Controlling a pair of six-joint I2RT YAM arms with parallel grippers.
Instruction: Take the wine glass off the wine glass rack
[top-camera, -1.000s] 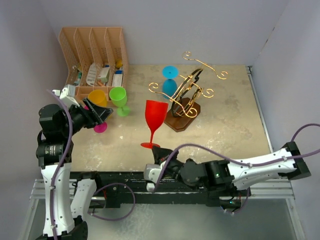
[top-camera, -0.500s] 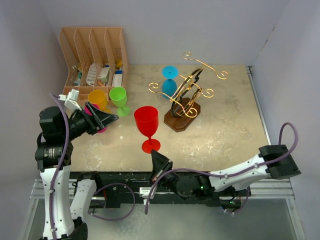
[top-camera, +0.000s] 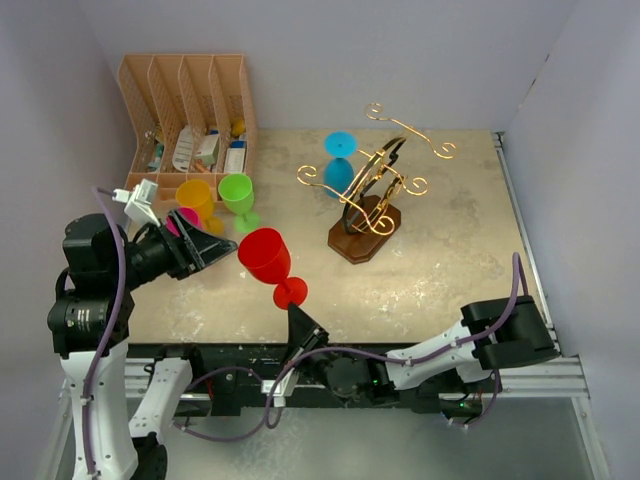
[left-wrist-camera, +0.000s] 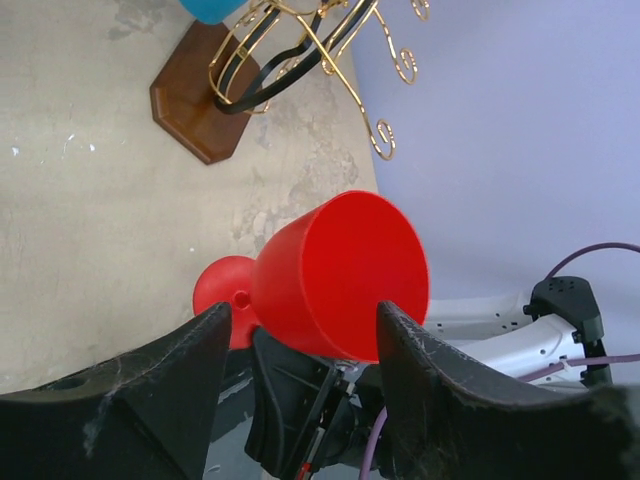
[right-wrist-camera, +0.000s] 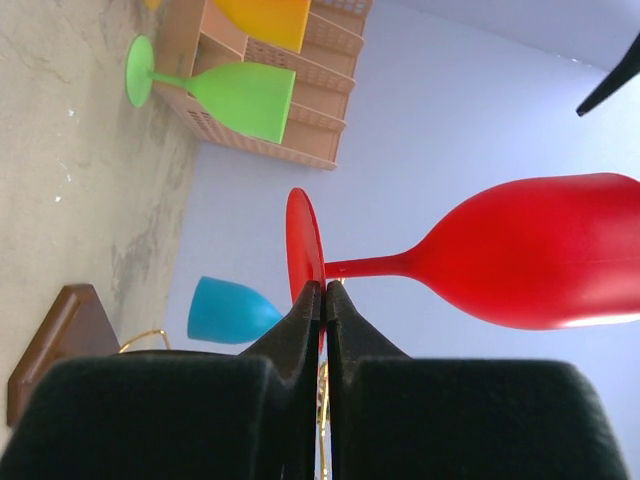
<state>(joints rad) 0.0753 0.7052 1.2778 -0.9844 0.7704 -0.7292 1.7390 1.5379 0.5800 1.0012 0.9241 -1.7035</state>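
Bright, even, diffuse light casts soft shadows on the speckled beige bench (top-camera: 440, 250). In the wrist views, the nearby black fingers (left-wrist-camera: 130, 400) look blurred.

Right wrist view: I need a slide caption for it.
Right gripper clamped on the foot of the red wine glass, green glass beyond.

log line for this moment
right gripper shut on red wine glass foot | glass tilted | left gripper open near bowl | blue glass at rack

A tan slotted box (top-camera: 185, 90) sits on the worktop (top-camera: 450, 250). A green glass (top-camera: 237, 190) and an orange glass (top-camera: 194, 194) stand beside it.
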